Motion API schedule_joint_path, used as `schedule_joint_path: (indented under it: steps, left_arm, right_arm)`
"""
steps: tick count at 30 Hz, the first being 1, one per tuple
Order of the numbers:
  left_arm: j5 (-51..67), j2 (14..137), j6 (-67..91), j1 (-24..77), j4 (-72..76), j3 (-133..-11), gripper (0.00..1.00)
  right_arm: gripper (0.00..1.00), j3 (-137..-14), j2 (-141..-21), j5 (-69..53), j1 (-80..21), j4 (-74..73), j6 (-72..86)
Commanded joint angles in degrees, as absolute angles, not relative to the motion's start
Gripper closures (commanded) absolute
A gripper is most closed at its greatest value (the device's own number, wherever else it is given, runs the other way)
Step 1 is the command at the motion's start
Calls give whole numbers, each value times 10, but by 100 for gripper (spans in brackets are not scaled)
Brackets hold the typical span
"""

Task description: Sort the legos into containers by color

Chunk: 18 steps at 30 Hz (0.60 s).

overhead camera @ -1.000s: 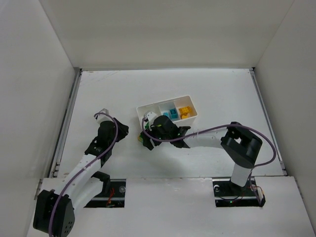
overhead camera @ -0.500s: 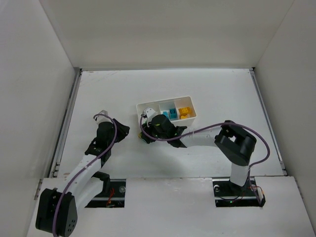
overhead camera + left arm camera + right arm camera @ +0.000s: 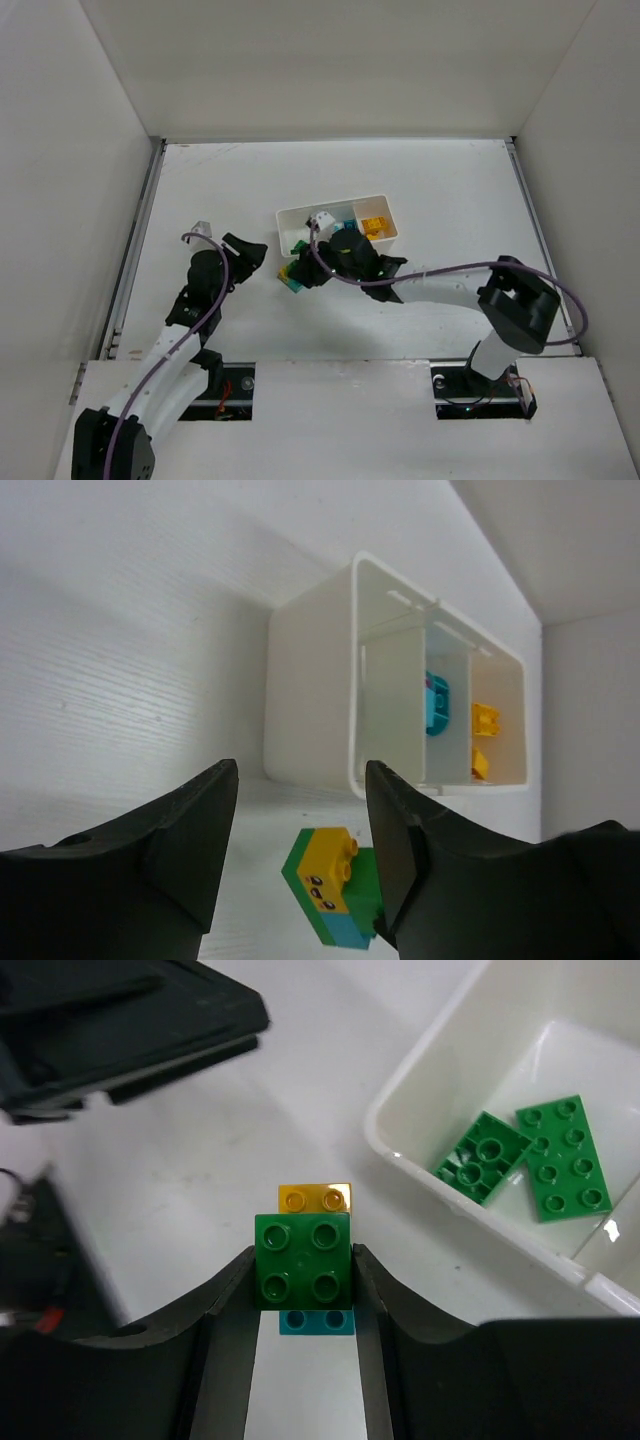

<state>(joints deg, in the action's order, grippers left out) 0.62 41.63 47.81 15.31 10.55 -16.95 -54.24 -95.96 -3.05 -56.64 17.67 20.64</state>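
My right gripper [image 3: 303, 1260] [image 3: 301, 274] is shut on the green top brick of a stack of legos [image 3: 303, 1258] [image 3: 291, 279] [image 3: 335, 885]. A yellow brick and a cyan brick stick out below the green one. The stack hangs just in front of the white tray [image 3: 340, 203] [image 3: 310, 710]. Two green bricks [image 3: 485, 1155] lie in the left container, a cyan brick [image 3: 436, 702] in the middle one, and yellow bricks [image 3: 373, 225] [image 3: 484, 720] in the right one. My left gripper [image 3: 252, 250] [image 3: 300, 770] is open, empty, and a short way left of the stack.
White walls close in the table on the left, back and right. The right forearm reaches across the table in front of the tray. The left gripper's black fingers [image 3: 140, 1030] sit just beyond the held stack.
The right gripper has shut on the stack, and the right arm has swung to the right. The left gripper has opened and shifted slightly toward the back.
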Motion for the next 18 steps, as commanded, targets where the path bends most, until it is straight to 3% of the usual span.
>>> schedule_joint_path:
  steps: [1,8,18]
  left_arm:
    - [25,389,513,169,163,-171,47]
    - [22,372,570,238,285,-135,39]
    - [-26,465,588,354,496,-113,31]
  right_arm:
    - [63,-512,-886,-107,-530,264,286]
    - [63,-441,-844,-184,-436,382,434]
    - [65,-394,-905,-303,-351,597,676]
